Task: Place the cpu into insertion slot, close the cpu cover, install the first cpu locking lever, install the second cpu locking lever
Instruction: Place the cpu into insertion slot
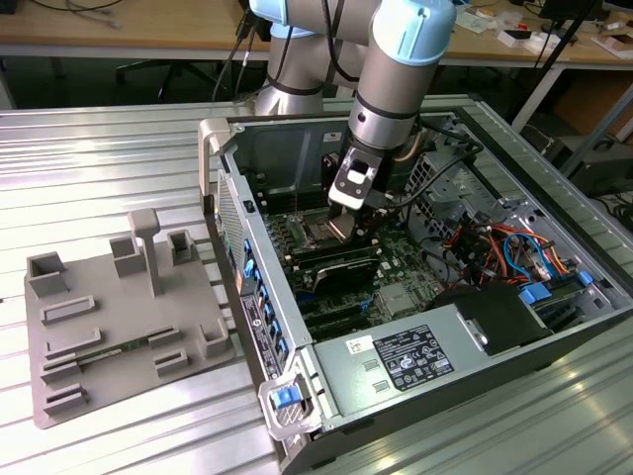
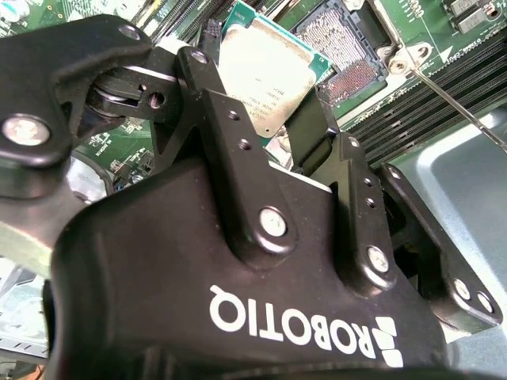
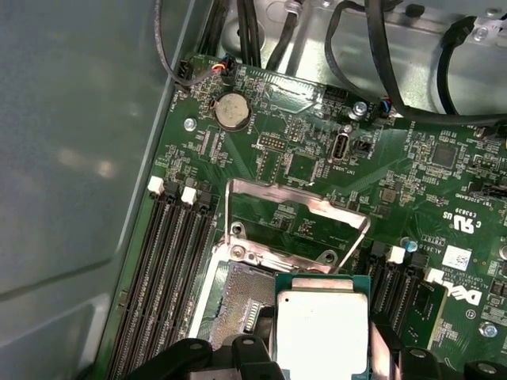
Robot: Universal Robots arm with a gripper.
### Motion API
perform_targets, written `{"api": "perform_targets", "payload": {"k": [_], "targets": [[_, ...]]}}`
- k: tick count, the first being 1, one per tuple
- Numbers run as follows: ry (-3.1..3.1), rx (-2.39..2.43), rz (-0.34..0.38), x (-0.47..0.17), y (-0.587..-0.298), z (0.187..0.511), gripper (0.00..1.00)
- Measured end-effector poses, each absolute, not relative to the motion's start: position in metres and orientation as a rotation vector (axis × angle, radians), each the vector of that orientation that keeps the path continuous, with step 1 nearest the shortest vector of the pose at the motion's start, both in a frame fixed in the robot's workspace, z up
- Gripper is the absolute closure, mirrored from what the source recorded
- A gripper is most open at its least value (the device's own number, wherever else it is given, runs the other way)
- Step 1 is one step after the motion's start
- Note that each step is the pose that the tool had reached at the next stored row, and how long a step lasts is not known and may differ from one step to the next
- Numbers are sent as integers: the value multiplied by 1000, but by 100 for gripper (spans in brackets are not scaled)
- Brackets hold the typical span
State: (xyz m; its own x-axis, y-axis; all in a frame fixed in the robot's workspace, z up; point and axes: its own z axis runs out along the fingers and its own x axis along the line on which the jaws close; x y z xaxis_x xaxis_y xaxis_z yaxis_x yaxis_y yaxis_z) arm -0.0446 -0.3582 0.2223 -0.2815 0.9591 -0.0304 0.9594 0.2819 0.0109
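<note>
My gripper [image 2: 265, 99] is shut on the cpu [image 2: 265, 71], a flat square chip with a silvery top and green edge, gripped by two opposite sides. In the first wrist view the cpu [image 3: 323, 324] hangs above the board, partly over one side of the insertion slot [image 3: 234, 297], whose pin field lies bare. The cpu cover [image 3: 277, 255] stands open, tilted up from its hinge behind the slot. A thin metal locking lever [image 2: 458, 101] juts out beside the insertion slot [image 2: 352, 43]. In the exterior view my gripper [image 1: 348, 220] is inside the computer case just over the insertion slot [image 1: 321, 236].
Long black memory slots [image 3: 162, 269] flank the socket on the green motherboard [image 3: 301, 158]. Black cables [image 3: 372, 47] run above the board. The case wall [image 1: 252, 257], a power supply [image 1: 415, 356] and coloured cables [image 1: 499, 247] surround the work area. A grey fixture plate [image 1: 119, 317] lies outside on the table.
</note>
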Motion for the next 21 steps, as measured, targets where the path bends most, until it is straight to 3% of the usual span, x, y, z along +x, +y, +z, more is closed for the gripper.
{"api": "perform_targets", "payload": {"k": [21], "targets": [[2453, 1914, -16, -45, -358, 222, 45]]}}
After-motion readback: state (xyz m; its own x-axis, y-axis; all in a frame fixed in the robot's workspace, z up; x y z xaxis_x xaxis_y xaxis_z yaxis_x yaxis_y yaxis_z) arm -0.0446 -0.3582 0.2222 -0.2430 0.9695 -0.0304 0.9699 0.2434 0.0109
